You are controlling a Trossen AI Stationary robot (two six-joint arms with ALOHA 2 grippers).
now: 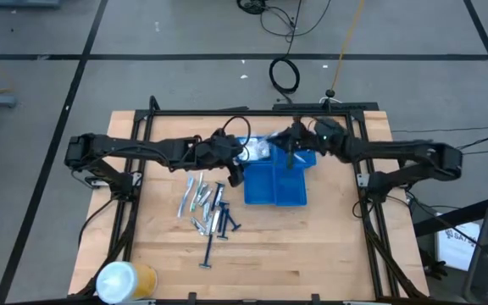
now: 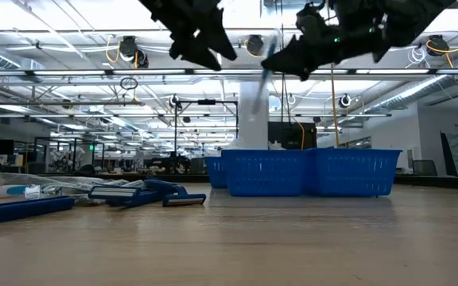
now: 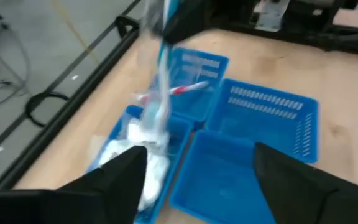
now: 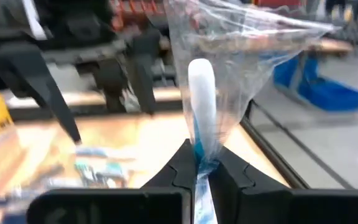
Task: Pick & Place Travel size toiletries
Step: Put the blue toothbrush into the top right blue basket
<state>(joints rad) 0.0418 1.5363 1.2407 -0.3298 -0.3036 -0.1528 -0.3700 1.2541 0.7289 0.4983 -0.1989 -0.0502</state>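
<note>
My right gripper [image 4: 199, 163] is clamped on a wrapped stick [image 4: 202, 93] above the blue tray [image 1: 275, 188], my left gripper [image 3: 194, 165] hovers spread, some white packets [image 3: 145, 171] lie in the tray's far-left compartment, and most toiletries [image 1: 208, 212] wait left of it.

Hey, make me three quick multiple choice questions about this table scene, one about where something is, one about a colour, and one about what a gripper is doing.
1. Where do the loose razors lie?
A. On the table, left of the tray
B. Inside the tray
C. On the floor

2. What colour is the tray?
A. Red
B. Blue
C. Green

3. What is the right gripper doing?
A. Open, empty
B. Resting on the table
C. Shut on a clear packet

Answers:
1 A, the high view shows them on bare wood left of the tray.
2 B, its walls are blue in every view.
3 C, its fingers pinch the packet.
</note>
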